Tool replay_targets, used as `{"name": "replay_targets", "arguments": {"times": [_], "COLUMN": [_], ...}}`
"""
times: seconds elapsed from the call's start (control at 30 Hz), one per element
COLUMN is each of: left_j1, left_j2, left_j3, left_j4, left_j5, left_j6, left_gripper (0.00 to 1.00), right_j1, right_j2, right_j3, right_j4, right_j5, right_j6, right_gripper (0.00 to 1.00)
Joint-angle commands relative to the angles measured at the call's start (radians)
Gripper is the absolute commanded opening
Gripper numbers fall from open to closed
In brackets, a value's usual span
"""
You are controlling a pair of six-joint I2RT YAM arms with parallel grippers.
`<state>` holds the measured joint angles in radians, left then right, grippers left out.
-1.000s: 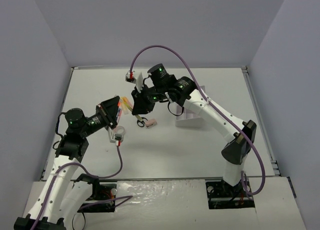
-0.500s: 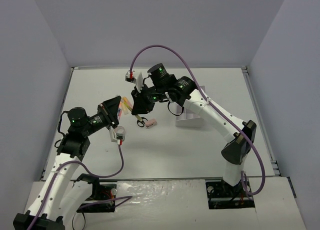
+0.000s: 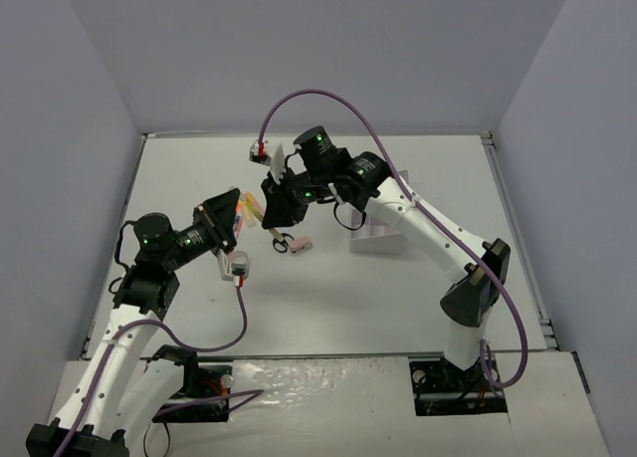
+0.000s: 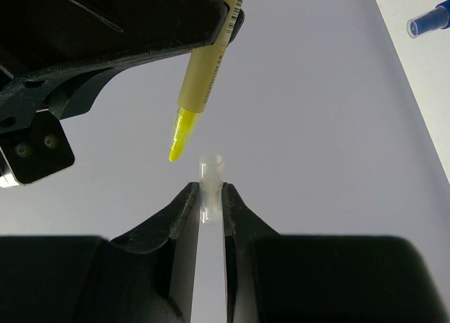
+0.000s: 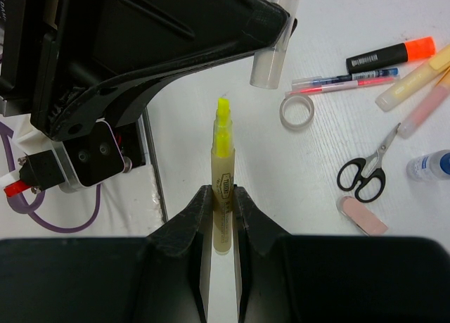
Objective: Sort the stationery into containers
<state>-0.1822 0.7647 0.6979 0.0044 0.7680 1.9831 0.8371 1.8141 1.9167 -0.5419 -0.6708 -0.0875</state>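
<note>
**Uncapped highlighter and its cap, held tip to mouth.** My right gripper point(image 5: 223, 193) is pressed together on the barrel of the yellow highlighter point(image 5: 223, 161). The pen points straight out ahead of the fingers with its bare chisel tip leading. My left gripper point(image 4: 209, 191) pinches the clear cap point(image 4: 211, 167) by its closed end, so the open mouth faces outward.

The two tools face each other above the table, with the tip just beside the cap mouth and not yet in it. From the left wrist the pen comes in slanted from above and slightly left of the cap. I judge the hold to be for recapping, since an open tip would dry out or mark the container. The slant suggests the axes need lining up before any push.

**Stationery to be sorted.** All of it lies on the table below and around my two grippers:
- clear tape ring point(image 5: 297, 110), nearest the pen tip
- black-handled scissors point(image 5: 369, 172)
- small pink stapler
- orange highlighter point(image 5: 390, 53) with a black barrel
- two thin pens point(image 5: 344, 80)
- pale yellow and pink markers point(image 5: 416, 92)
- blue-capped bottle point(image 5: 430, 165)

The white organiser tray point(image 3: 383, 243) sits beneath my right forearm and is mostly hidden in the overhead view.

**Writing.**
- The yellow barrel carries a barcode near my right fingers (seen from the left wrist).
- A printed line runs along the same barrel, too small to read.
- The black barrel bears white lettering, also illegible.
</note>
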Motion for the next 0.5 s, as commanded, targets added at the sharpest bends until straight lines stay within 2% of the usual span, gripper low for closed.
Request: {"name": "replay_targets", "arguments": {"times": [0.0, 0.47], "left_j1": [-0.003, -0.004], "left_j2": [-0.009, -0.01], "left_j3": [0.069, 0.064], "left_j4": [0.064, 0.102], "left_j5": [0.018, 0.024], "left_j6": [0.387, 0.386], "left_gripper": [0.0, 0.0], "right_j1": [-0.007, -0.007], "right_j2": [-0.011, -0.007], "right_j3": [0.02, 0.017], "right_j4": [0.04, 0.039], "right_j5": [-0.027, -0.027], "right_j6": [-0.003, 0.0], "right_gripper": [0.0, 0.0]}}
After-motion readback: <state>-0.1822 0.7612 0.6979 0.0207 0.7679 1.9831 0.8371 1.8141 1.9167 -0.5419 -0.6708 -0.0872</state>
